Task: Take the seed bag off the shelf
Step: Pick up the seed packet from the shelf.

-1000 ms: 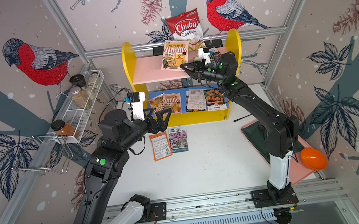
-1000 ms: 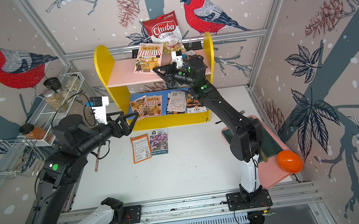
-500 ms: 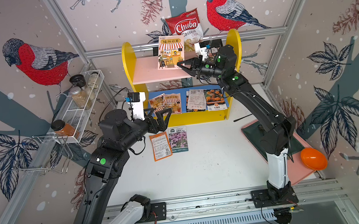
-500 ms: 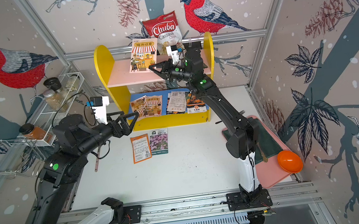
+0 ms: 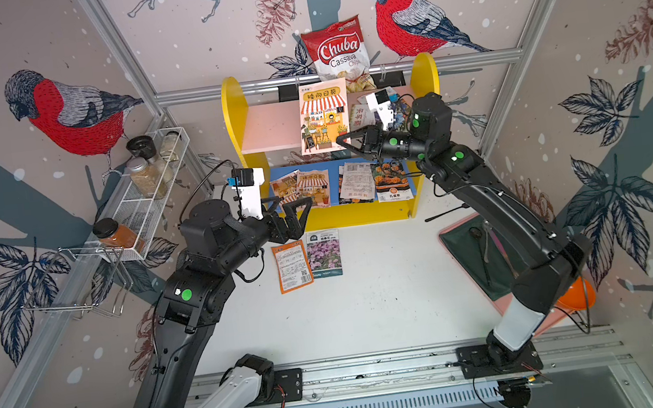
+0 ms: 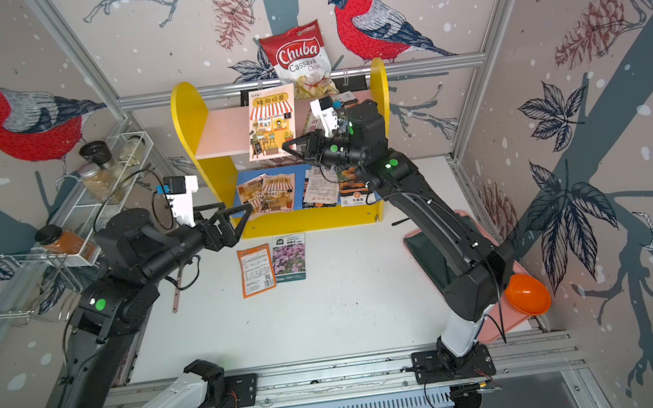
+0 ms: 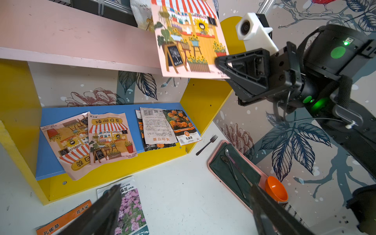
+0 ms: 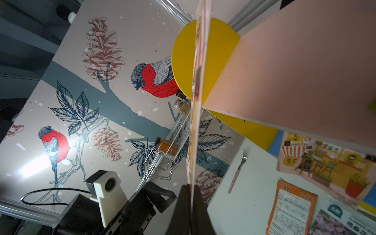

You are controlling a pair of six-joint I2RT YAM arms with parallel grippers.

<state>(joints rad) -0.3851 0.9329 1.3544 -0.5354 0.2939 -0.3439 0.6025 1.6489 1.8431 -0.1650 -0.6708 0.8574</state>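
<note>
Upper centre: the right gripper (image 5: 344, 142), clamped on a lower corner of the seed bag (image 5: 323, 115), holds it tilted above the shelf (image 5: 233, 111). The bag looks light, thin and floppy, so an edge pinch probably suits it. At centre left, the left gripper (image 5: 297, 216) stands wide and empty.

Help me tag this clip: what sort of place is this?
Probably a staged robot test booth, not a real shop: bird-print wall panels on aluminium framing, left arm and right arm on a base rail, yellow shelf holding seed bags.
</note>
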